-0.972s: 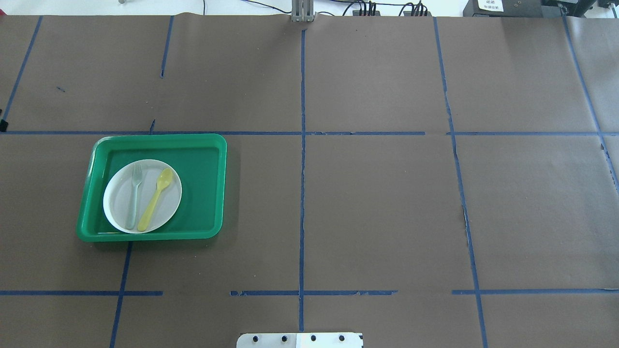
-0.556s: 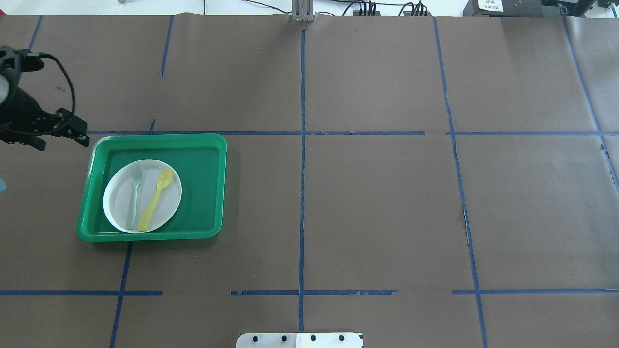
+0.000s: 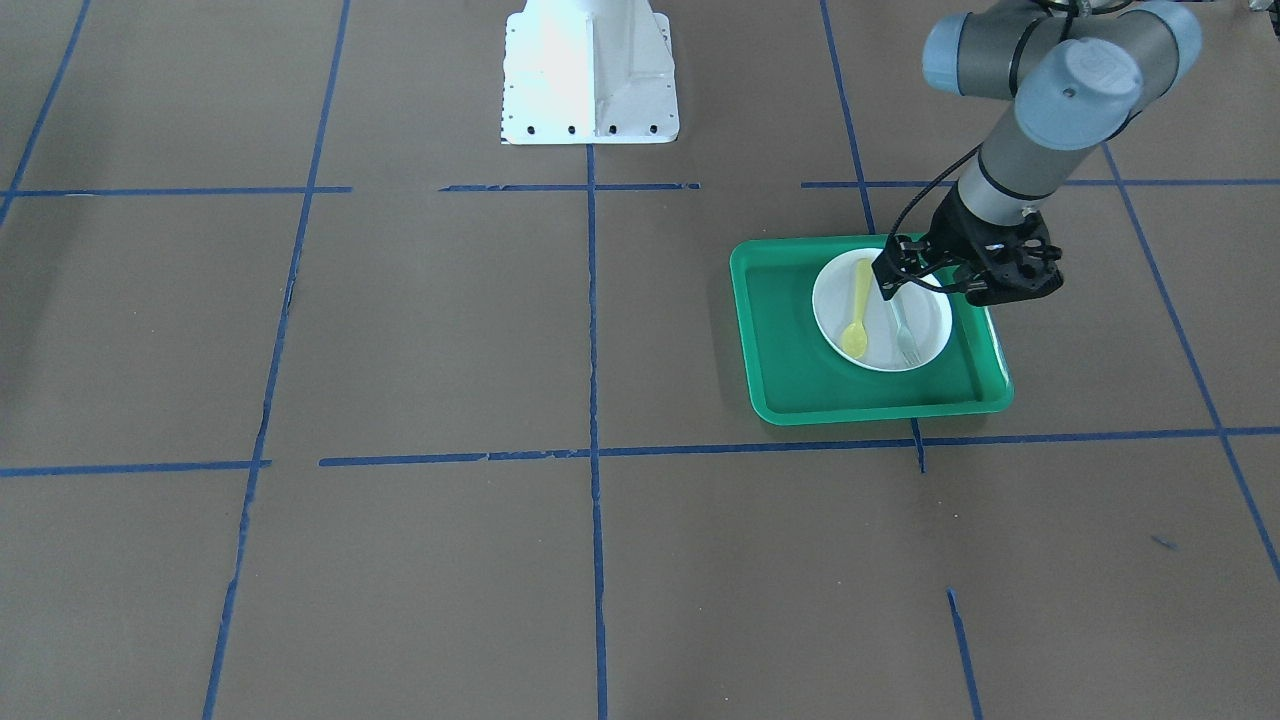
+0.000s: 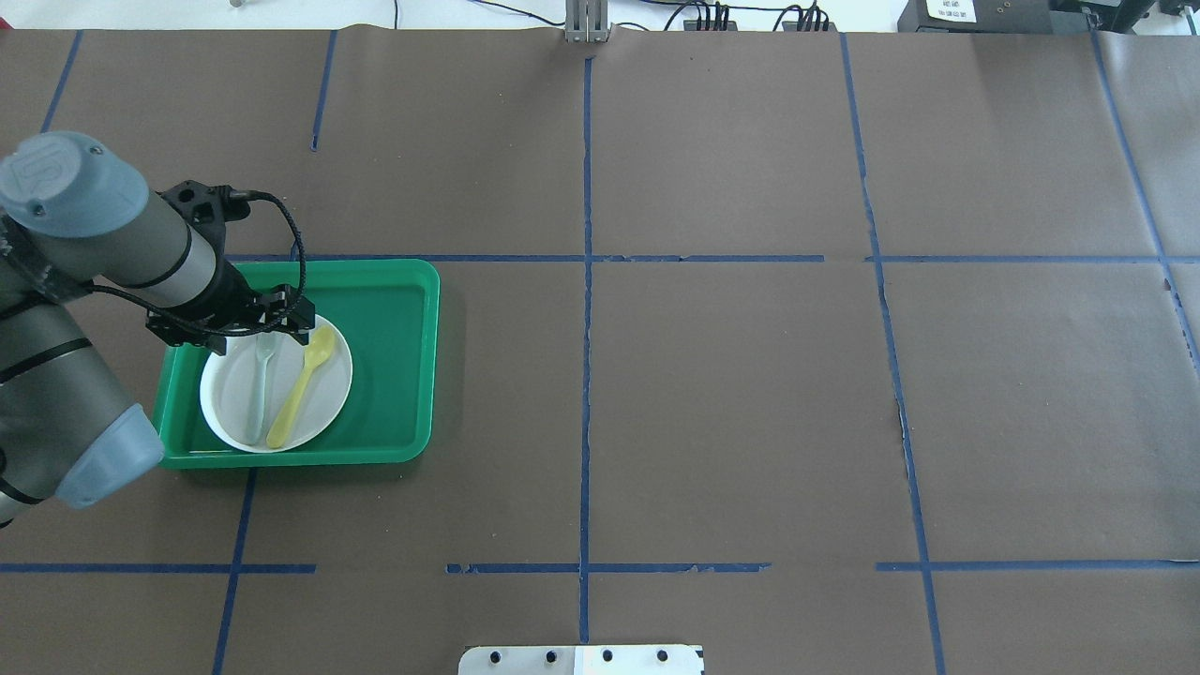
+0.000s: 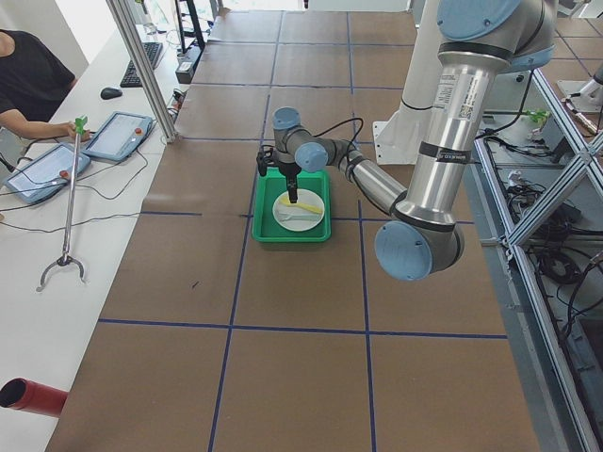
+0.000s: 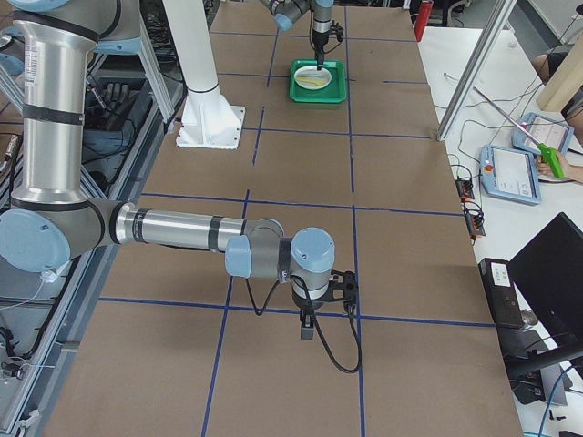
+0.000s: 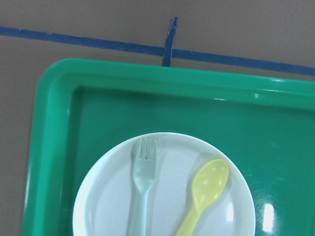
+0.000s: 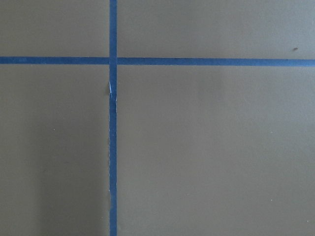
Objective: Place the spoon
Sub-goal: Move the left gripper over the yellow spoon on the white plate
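The pale yellow spoon (image 4: pixel 302 382) lies on a white plate (image 4: pixel 328 398) in a green tray (image 4: pixel 394 356), to the right of a grey-green fork (image 4: pixel 260 389). Its bowl points away from the robot. It also shows in the front view (image 3: pixel 858 312) and the left wrist view (image 7: pixel 204 191). My left gripper (image 4: pixel 262 339) hangs open and empty above the plate's far edge, apart from the spoon. Its fingers do not show in the left wrist view. My right gripper (image 6: pixel 307 330) shows only in the exterior right view, low over bare table far from the tray. I cannot tell whether it is open or shut.
The tray (image 3: pixel 800 385) sits on brown paper marked with blue tape lines. The robot's white base (image 3: pixel 590 70) stands at the table's near edge. An operator's desk with tablets (image 5: pixel 121 135) runs along the far side.
My left arm has come in from the left edge and moved right, to over the tray and plate. The spoon, fork and tray have not moved.
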Robot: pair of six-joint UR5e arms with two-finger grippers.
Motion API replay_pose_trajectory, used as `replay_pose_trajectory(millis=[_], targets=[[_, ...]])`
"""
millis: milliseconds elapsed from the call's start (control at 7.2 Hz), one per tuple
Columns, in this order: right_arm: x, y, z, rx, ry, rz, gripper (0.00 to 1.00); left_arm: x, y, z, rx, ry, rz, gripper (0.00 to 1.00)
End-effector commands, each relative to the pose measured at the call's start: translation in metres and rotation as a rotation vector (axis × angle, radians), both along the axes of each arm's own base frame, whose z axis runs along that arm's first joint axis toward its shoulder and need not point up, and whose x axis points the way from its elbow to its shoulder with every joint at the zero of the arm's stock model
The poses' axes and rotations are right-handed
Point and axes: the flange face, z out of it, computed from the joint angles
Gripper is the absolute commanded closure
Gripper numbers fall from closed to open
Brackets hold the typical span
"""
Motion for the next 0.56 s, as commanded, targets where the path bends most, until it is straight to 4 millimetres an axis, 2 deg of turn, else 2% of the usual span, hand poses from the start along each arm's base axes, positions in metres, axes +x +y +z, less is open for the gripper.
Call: replay_pose_trajectory(millis=[0, 139, 417], targets=[[0.000, 0.000, 0.000, -0.001, 0.000, 0.001, 0.00, 0.026, 0.005, 0.012, 0.013, 0.026, -0.028, 0.00], [0.000, 0.000, 0.000, 0.000, 0.000, 0.000, 0.00, 0.033, 0.007, 0.018, 0.015, 0.009, -0.023, 0.10], [0.000, 0.000, 0.000, -0.001, 0.000, 0.001, 0.00, 0.035, 0.006, 0.026, 0.021, -0.007, -0.024, 0.22]])
